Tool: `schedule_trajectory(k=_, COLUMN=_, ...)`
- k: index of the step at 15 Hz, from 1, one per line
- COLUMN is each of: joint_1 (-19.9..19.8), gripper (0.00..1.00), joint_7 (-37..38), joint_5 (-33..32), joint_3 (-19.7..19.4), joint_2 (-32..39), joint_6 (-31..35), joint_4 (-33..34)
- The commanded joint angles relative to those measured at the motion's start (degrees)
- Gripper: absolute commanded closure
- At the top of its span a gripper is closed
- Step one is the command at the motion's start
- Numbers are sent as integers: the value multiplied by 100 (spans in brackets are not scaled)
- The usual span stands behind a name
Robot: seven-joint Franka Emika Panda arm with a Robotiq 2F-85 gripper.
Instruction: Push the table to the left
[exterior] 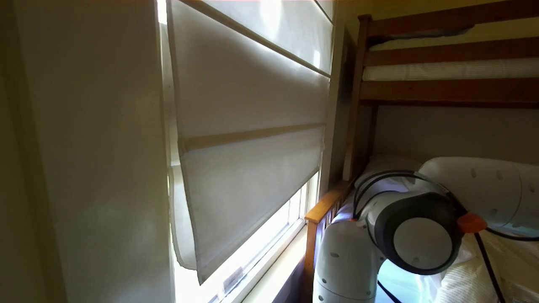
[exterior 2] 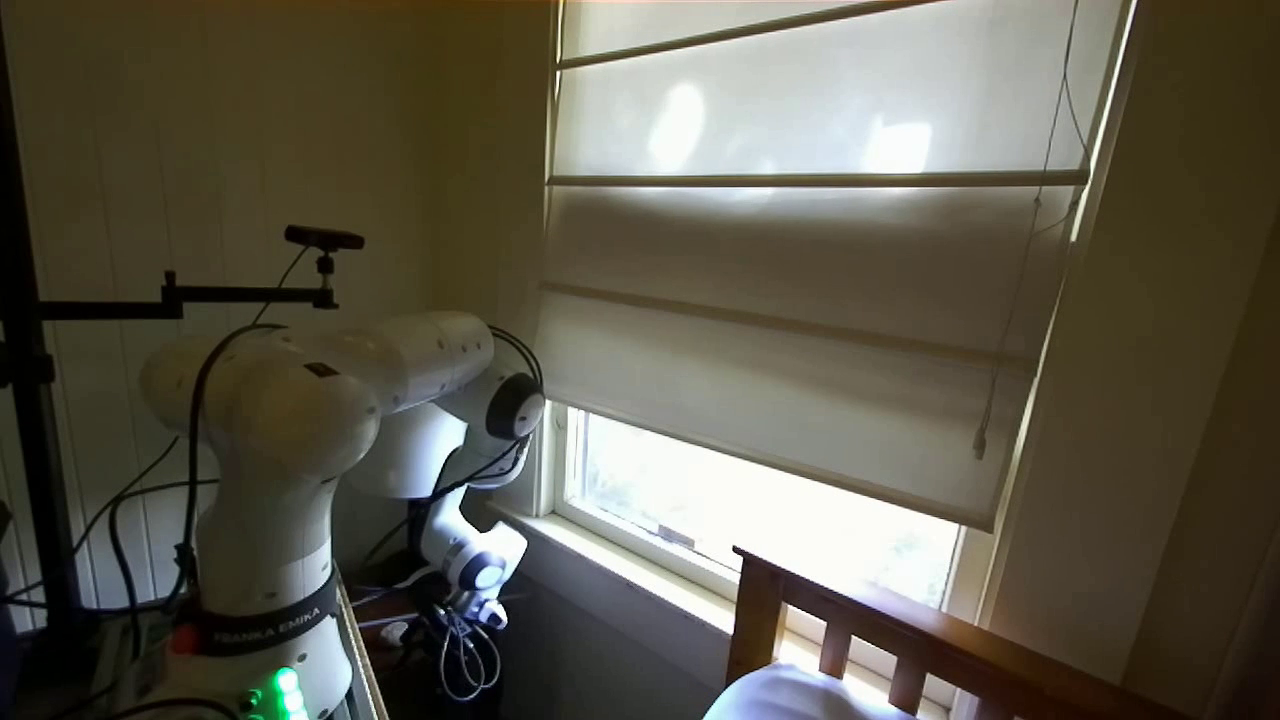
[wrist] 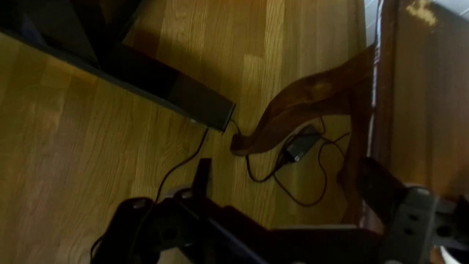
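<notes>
The table [wrist: 421, 95] is brown wood with a worn pale patch. It fills the right side of the wrist view, and its curved leg [wrist: 293, 106] reaches out over the floor. My gripper [wrist: 287, 172] is open with nothing between its fingers. In the wrist view its right finger overlaps the table's edge and its left finger is over the floor. I cannot tell whether the right finger touches the table. In an exterior view the arm's wrist [exterior 2: 480, 570] hangs low below the window sill, and the gripper there is too dark to make out.
A black stand foot [wrist: 198, 99] lies on the wooden floor [wrist: 110, 146] near the table leg. A power adapter [wrist: 302, 143] and loose cables lie under the table. A wooden bed rail [exterior 2: 900, 620], a window blind [exterior 2: 780, 260] and the sill [exterior 2: 620, 570] are near the arm.
</notes>
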Motion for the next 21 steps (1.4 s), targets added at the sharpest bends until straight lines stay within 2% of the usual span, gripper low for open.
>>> schedule_trajectory(k=1, joint_1=154, gripper=0, joint_7=388, joint_5=-322, joint_3=-101, joint_2=-101, joint_6=1466, joint_4=-426)
schedule_trajectory(k=5, joint_1=822, gripper=0, joint_7=976, joint_5=-454, joint_3=-673, joint_2=-273, joint_6=2884, joint_4=-865)
schedule_trajectory(k=8, joint_1=1577, gripper=0, joint_7=1401, joint_5=-143, joint_3=-1177, joint_2=-226, joint_6=3956, joint_4=-1002)
schedule_trajectory(k=10, joint_1=1938, gripper=0, joint_7=1559, joint_5=155, joint_3=-1364, joint_2=-182, joint_6=4524, joint_4=-1054)
schedule_trajectory(k=12, joint_1=2304, gripper=0, joint_7=1613, joint_5=507, joint_3=-1520, joint_2=-164, joint_6=4831, joint_4=-1092)
schedule_trajectory(k=15, joint_1=2649, gripper=0, joint_7=1594, joint_5=1022, joint_3=-1617, joint_2=-211, joint_6=5072, joint_4=-1189)
schedule_trajectory(k=18, joint_1=2754, gripper=0, joint_7=1596, joint_5=1374, joint_3=-1605, joint_2=-228, joint_6=5104, joint_4=-1204)
schedule_trajectory(k=21, joint_1=2625, gripper=0, joint_7=1536, joint_5=1366, joint_3=-1451, joint_2=-202, joint_6=5090, joint_4=-1127)
